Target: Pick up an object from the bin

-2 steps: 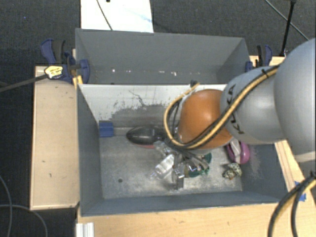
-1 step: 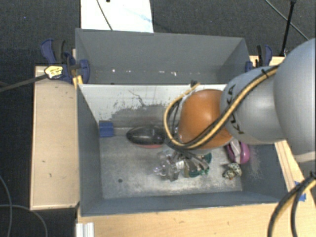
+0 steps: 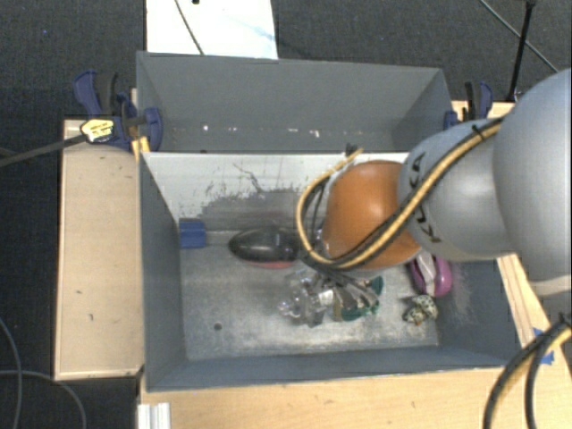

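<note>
Orange cover (image 3: 362,213) is hiding the wrist while the gripper (image 3: 311,302) is hanging low, right of a dark oval lump (image 3: 259,244), over a green scrap (image 3: 365,307); open or closed, I cannot tell.

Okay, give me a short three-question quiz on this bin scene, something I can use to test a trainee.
1. True or false: the blue block lies by the left wall of the bin, apart from the gripper.
2. Fill in: in the camera view, the dark oval thing lies just to the ____ of the blue block.
3. Which thing lies nearest the gripper?
A. the blue block
B. the dark oval thing
C. the green thing

Key: 1 true; 2 right; 3 C.
</note>
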Tool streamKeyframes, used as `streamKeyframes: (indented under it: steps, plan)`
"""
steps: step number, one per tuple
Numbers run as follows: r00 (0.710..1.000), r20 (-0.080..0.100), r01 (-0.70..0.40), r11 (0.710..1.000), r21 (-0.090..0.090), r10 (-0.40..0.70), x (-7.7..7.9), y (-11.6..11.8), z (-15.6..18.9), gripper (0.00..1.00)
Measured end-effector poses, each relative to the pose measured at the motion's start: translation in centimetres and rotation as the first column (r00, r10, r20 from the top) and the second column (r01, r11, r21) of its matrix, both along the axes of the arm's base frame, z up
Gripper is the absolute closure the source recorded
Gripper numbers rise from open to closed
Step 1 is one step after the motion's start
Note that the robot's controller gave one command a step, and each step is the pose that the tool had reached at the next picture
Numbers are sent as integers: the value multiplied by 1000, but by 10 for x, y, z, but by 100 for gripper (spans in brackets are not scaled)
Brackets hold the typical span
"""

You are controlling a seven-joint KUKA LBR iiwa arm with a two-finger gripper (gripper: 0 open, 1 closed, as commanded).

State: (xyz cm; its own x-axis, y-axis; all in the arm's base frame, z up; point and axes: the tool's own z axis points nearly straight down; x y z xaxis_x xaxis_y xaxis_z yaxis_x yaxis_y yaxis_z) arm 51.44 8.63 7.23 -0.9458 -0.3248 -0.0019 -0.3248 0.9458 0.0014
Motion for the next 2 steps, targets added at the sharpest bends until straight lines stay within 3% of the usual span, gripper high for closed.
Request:
streamKeyframes:
  steps: [2]
  plan:
    - [1000,9,12,1000,0,-12,4,0,113,100]
